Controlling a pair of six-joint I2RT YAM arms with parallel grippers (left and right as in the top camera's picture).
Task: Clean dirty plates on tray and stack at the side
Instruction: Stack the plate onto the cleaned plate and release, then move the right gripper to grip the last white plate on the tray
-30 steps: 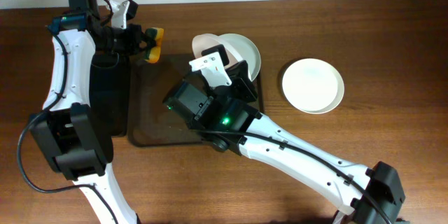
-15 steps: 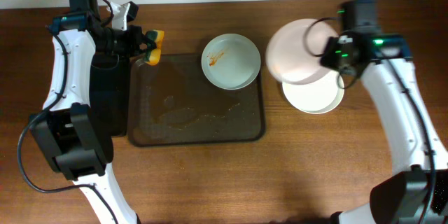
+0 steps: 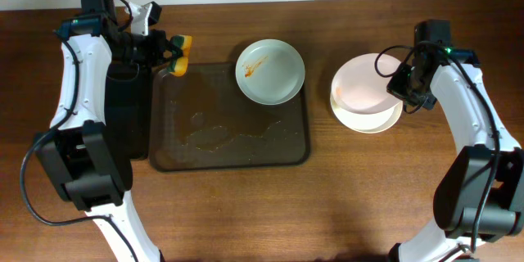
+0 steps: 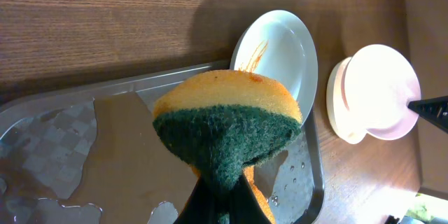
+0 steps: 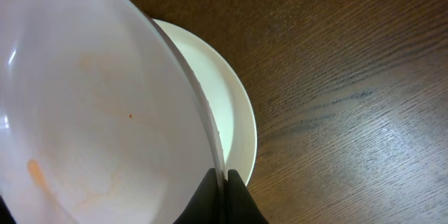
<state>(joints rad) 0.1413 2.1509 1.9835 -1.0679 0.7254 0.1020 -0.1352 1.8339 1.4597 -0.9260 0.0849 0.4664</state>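
A plate with an orange-brown smear (image 3: 270,71) sits on the top right corner of the dark brown tray (image 3: 229,151); it also shows in the left wrist view (image 4: 280,52). My right gripper (image 3: 399,84) is shut on the rim of a second plate (image 3: 364,83), holding it tilted just over a third plate (image 3: 372,119) on the table to the right. In the right wrist view the held plate (image 5: 91,105) has faint streaks and the lower plate (image 5: 234,122) lies under it. My left gripper (image 3: 168,51) is shut on a yellow-and-green sponge (image 4: 227,122) at the tray's top left corner.
A narrow black tray (image 3: 127,115) lies left of the brown tray. The brown tray's surface is wet with water patches (image 3: 237,135). Bare wooden table (image 3: 368,196) lies in front and to the right.
My right arm has carried the plate from over the tray to the right and lowered it onto the plate on the table. The left arm and sponge have not moved.
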